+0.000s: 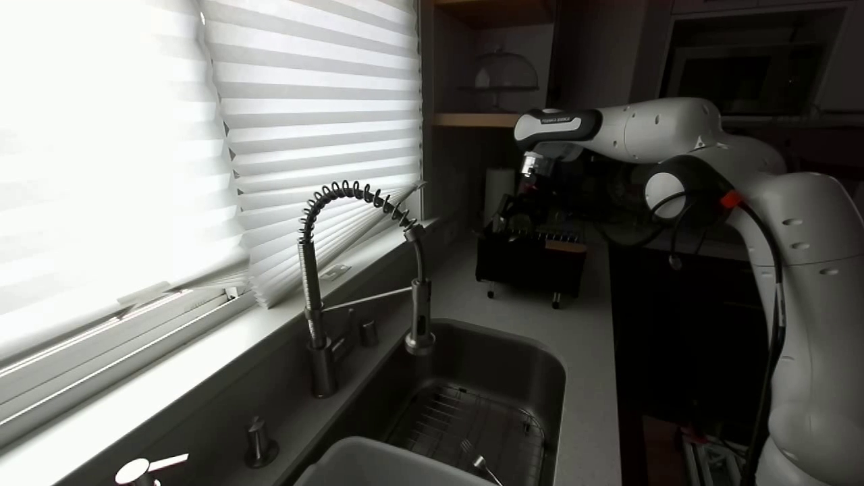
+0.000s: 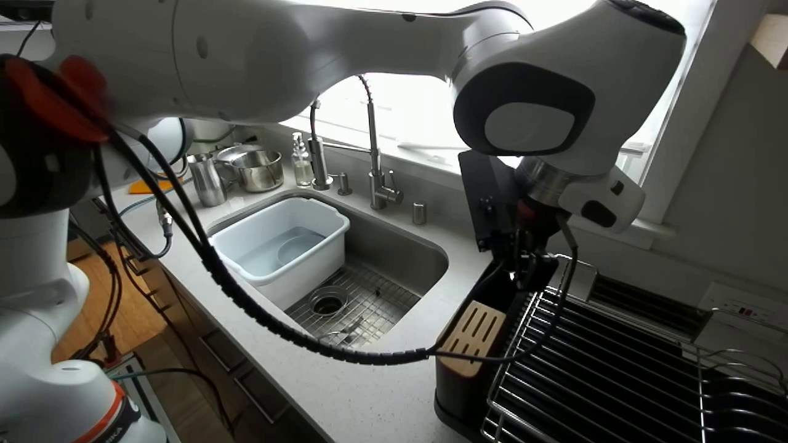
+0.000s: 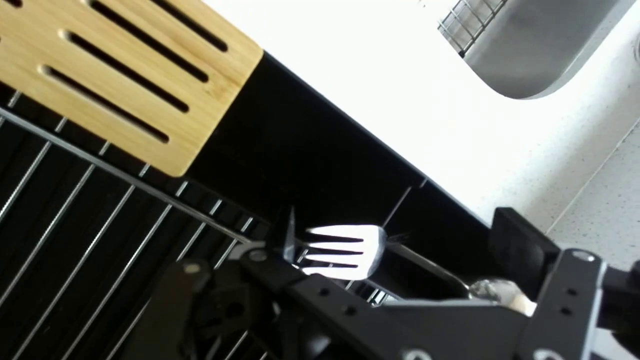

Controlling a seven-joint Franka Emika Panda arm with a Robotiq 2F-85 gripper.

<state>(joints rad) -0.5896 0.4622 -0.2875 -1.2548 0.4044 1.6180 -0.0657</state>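
Note:
My gripper [image 3: 400, 240] is open, its two fingers wide apart over a black utensil holder [image 3: 305, 130]. A shiny metal fork [image 3: 350, 252] stands in the holder between the fingers, tines toward the left finger. A second shiny utensil end [image 3: 500, 292] shows near the right finger; I cannot tell what it is. A slotted bamboo insert [image 3: 130, 75] covers one end of the holder. In an exterior view the gripper [image 2: 523, 267] is low over the holder's far end, beside the bamboo insert [image 2: 474, 338]. In an exterior view the gripper [image 1: 530, 202] is dark and hard to make out.
A wire dish rack [image 2: 591, 363] adjoins the holder. The sink [image 2: 418, 252] holds a white tub [image 2: 308, 264] and a fork [image 1: 480, 462] on its bottom grid. A spring-neck faucet [image 1: 310, 283] rises by the window. A paper towel roll [image 1: 499, 192] stands behind the rack.

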